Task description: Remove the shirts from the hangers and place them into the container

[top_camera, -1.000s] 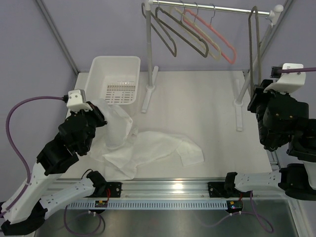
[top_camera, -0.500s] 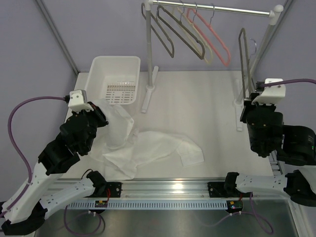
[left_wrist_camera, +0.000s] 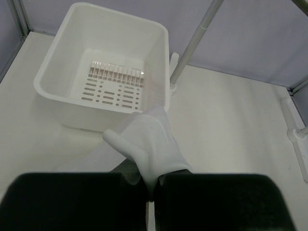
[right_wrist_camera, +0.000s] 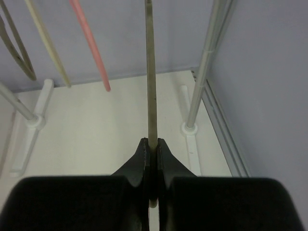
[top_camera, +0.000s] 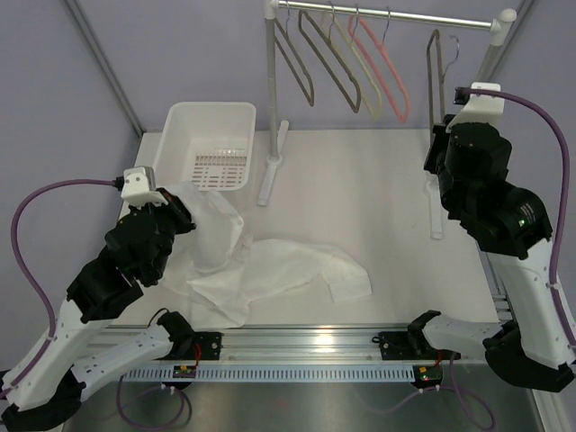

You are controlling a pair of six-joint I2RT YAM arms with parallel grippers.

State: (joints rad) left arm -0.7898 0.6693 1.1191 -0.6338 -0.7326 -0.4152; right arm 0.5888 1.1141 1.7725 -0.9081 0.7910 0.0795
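One tub (top_camera: 178, 135) stands at the far left of the counter (top_camera: 360, 198), its slotted base in plain view. The shirt (top_camera: 270, 270) lies outside it, spread on the counter, with one bunched end raised just beside the tub's near wall. The left pincer (left_wrist_camera: 151, 187) is clenched on that bunched fold. The right pincer (right_wrist_camera: 151, 161) is clenched on the dark grey hanger (right_wrist_camera: 150, 86), held upright near the right end of the rail (top_camera: 405, 18), beside a pink hanger (top_camera: 389, 81).

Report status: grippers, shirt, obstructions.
Left gripper shut on shirt; shirt on table beside empty tub. Right gripper shut on grey hanger by rail. Nothing between shirt and tub.
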